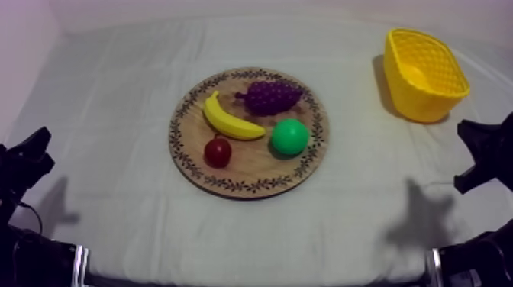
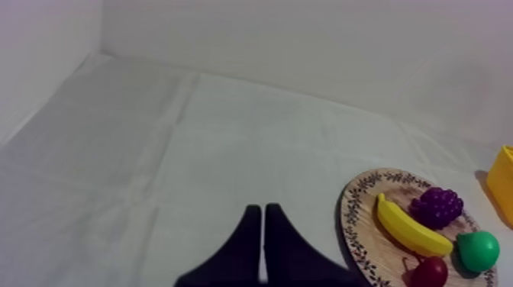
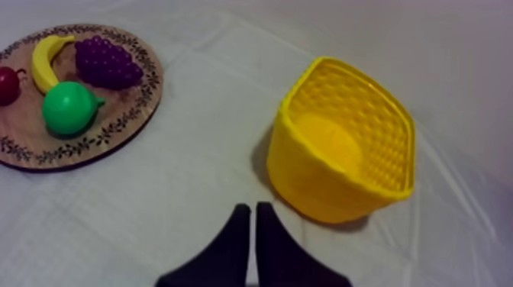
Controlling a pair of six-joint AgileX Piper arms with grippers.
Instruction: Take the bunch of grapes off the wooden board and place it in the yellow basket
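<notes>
We had both arms low at their own sides of the table. Our left gripper [image 2: 263,211] had its two black fingers pressed together in a narrow wedge with nothing between them. Our right gripper [image 3: 250,207] was clenched the same way, also empty, near the yellow basket [image 3: 305,175]. The bunch of grapes [image 1: 269,97] lay on the far part of the wooden board [image 1: 256,169], so we judged the task not yet begun.

The crowding on the board worried us most. The banana [image 1: 229,120] lay just beside the grapes, perhaps touching them, and the pear [image 1: 290,137] sat close on the near side. The small red fruit [image 1: 217,152] was farther off. Fingers coming down wide could catch the banana's tip or roll the pear off the board.

A descent with the fingers closed would only shove the grapes along (they had to be spread first). The bunch looked lumpy and tapered, so a pinch at its narrow end could slip and drop it on the cloth [image 1: 114,114].

The basket looked light. We thought a knock against its rim during the release could push or tip it, spilling the grapes beside it.
</notes>
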